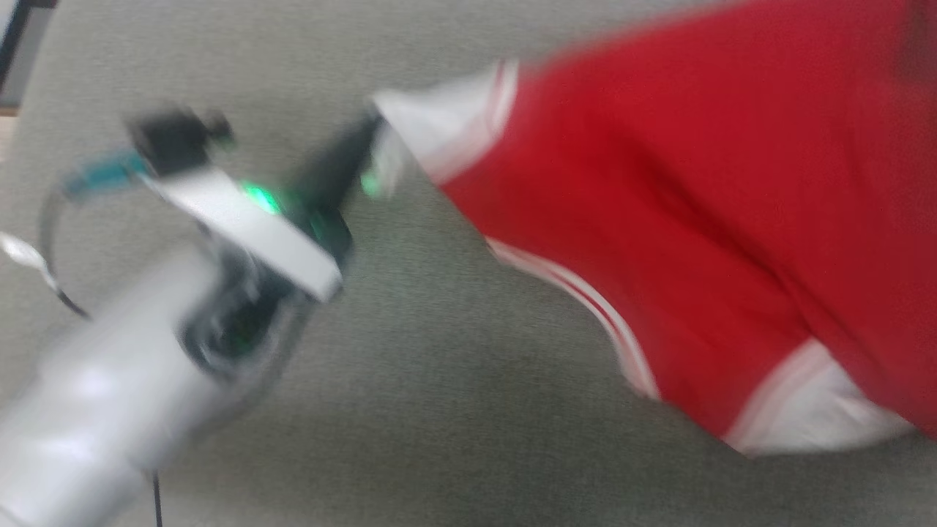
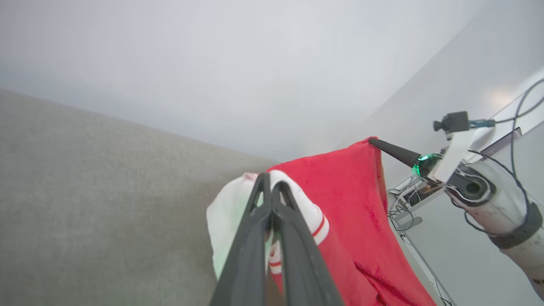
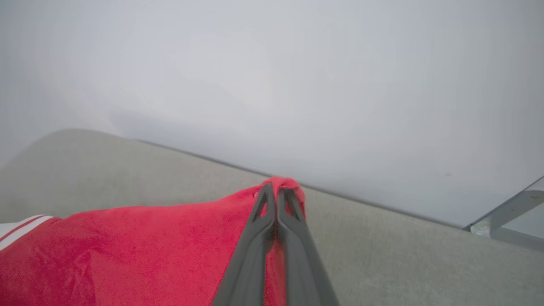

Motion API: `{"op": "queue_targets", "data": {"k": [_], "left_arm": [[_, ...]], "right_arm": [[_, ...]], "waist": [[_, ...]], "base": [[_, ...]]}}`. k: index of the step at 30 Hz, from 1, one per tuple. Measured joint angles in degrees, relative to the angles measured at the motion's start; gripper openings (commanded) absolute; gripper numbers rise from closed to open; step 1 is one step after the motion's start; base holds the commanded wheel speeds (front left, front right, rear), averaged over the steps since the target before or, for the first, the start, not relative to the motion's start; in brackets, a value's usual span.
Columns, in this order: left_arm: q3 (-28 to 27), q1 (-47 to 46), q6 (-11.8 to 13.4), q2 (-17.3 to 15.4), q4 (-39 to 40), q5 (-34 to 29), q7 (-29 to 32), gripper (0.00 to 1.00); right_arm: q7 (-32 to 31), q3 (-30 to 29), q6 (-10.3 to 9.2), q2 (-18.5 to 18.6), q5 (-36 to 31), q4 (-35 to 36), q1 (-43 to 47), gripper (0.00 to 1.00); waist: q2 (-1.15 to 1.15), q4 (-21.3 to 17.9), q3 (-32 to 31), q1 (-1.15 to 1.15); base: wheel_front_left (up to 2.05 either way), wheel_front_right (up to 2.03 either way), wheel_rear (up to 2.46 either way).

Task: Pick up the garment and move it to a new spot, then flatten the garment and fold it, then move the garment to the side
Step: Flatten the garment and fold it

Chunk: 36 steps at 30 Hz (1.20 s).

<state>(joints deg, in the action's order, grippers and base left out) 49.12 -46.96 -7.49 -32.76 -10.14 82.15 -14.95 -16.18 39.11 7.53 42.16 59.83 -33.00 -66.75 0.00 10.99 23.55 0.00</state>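
The garment [image 1: 695, 183], a red jersey with white sleeves and striped trim, hangs stretched between both grippers over a grey fabric surface [image 1: 454, 380]. The head view is blurred. My left gripper [image 1: 373, 128] is shut on a white sleeve [image 2: 229, 212]; the left wrist view shows its fingertips [image 2: 270, 182] pinched together on that sleeve. My right gripper [image 3: 276, 191] is shut on a red edge of the garment [image 3: 140, 250]. The left wrist view shows the right gripper [image 2: 374, 142] holding up the far corner of the garment [image 2: 348, 191]. The print is hidden.
The grey fabric surface [image 3: 403, 250] spreads below and around the garment. A pale wall [image 3: 272, 85] rises behind it. A metal frame [image 3: 505, 212] stands at the right edge, and cables [image 2: 401, 208] hang near the right arm.
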Motion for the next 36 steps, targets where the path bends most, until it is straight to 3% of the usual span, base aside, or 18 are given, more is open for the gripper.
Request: {"op": "queue_targets", "data": {"k": [9, 14, 17, 21, 27, 31, 36], "left_arm": [[-8.9, -19.5, 0.0, 2.8, -15.8, 6.2, 1.2, 0.00], [-12.7, -33.8, 0.0, 4.9, -23.7, 6.3, 1.7, 0.00], [-15.4, -42.1, 0.0, 5.6, -26.2, 6.1, 1.2, 0.00], [-16.8, -47.5, 0.0, 6.3, -26.7, 5.4, 0.7, 0.00], [-15.9, -40.4, 0.0, 5.2, -21.0, 7.0, 1.4, 0.00], [-14.7, -28.0, 0.0, 3.2, -11.8, 9.3, 2.3, 0.00], [-13.3, -7.4, 0.0, 0.2, 2.4, 10.5, 1.7, 0.00]], "right_arm": [[13.0, -10.4, -0.03, -8.5, -2.5, -14.1, -13.5, 0.00], [19.1, -14.7, -0.02, -12.8, -4.6, -21.0, -23.8, 0.00], [23.5, -17.3, -0.01, -14.5, -5.4, -24.3, -30.4, 0.00], [24.3, -17.4, 0.00, -16.1, -6.2, -26.7, -33.5, 0.00], [21.5, -14.7, 0.00, -15.7, -5.4, -25.6, -28.5, 0.00], [18.6, -12.9, -0.02, -13.8, -2.1, -21.3, -18.4, 0.00], [14.8, -11.7, -0.04, -7.9, 5.5, -10.1, -0.1, 0.00]], "waist": [[0.00, -3.4, 3.3, 0.00], [0.00, -5.4, 5.8, 0.00], [0.00, -6.7, 7.0, 0.00], [0.00, -8.0, 7.8, 0.00], [0.00, -8.2, 7.6, 0.00], [0.00, -8.2, 7.0, 0.00], [0.00, -7.6, 5.3, 0.00]], "base": [[0.00, 0.00, 0.00], [0.00, 0.00, 0.00], [0.00, 0.00, 0.00], [0.00, 0.00, 0.00], [0.00, 0.00, 0.00], [0.00, 0.00, 0.00], [0.00, 0.00, 0.00]]}}
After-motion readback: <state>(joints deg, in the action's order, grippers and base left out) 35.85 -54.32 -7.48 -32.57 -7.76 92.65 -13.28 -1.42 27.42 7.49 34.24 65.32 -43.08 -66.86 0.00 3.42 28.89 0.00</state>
